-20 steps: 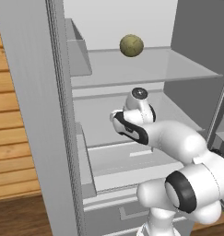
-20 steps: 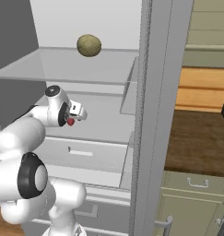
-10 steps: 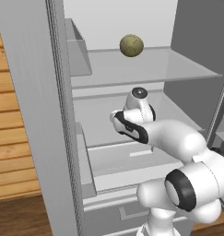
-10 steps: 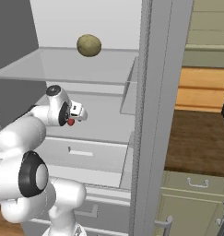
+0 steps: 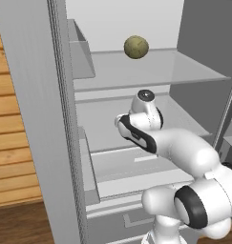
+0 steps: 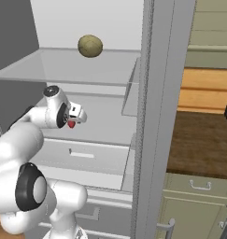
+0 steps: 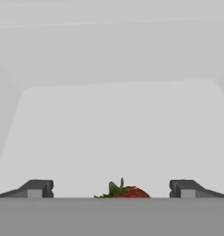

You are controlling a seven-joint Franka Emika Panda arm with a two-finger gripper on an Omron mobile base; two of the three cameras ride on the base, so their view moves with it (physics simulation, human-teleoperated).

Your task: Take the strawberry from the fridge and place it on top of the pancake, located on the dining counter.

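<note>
Inside the open fridge, my gripper stands open over the middle shelf. The strawberry, dark red with a green top, lies between the two fingertips at the bottom of the hand view, touching neither that I can see. In the right base view the strawberry peeks out red just under the hand. In the left base view the hand hides the berry. The pancake and the dining counter are out of view.
An olive-brown ball rests on the glass shelf above the hand. Door bins line the fridge door on the left. Below the shelf are drawers. Green-grey cabinets and a wooden wall stand to the right.
</note>
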